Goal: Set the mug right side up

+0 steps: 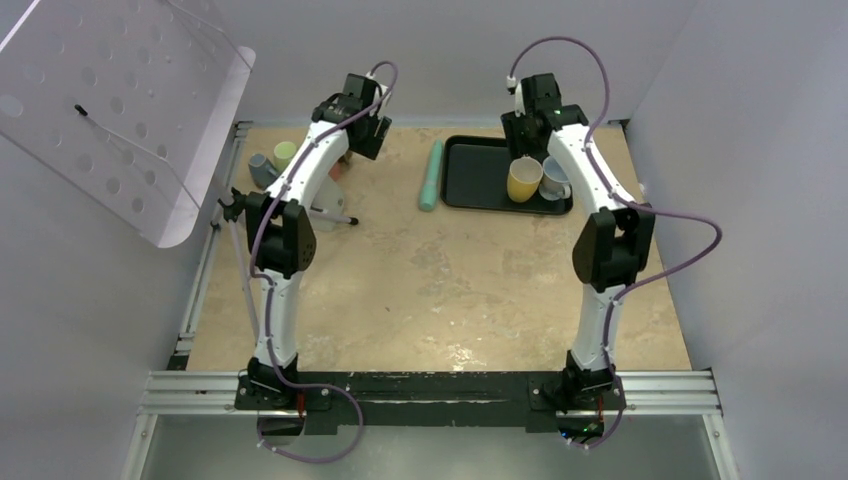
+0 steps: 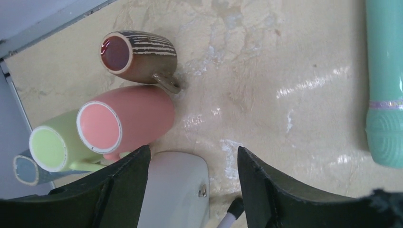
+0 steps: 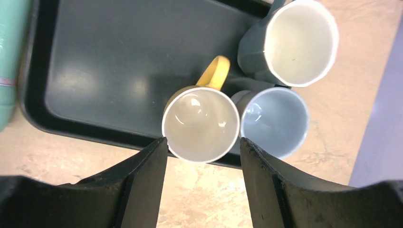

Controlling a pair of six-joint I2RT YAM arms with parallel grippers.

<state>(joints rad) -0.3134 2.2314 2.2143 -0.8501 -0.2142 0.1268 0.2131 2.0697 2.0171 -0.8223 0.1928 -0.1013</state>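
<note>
Left wrist view: the pink mug [image 2: 126,118] is best straddled squarely by the wide-spread left gripper [image 2: 192,154] before clamping.

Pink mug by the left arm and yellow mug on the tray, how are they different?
The pink mug shows its closed flat bottom, so it looks upside down; the yellow mug shows its open mouth, right side up. The pink mug sits on the bare table; the yellow mug sits on the black tray. Both have other mugs close beside them.
</note>
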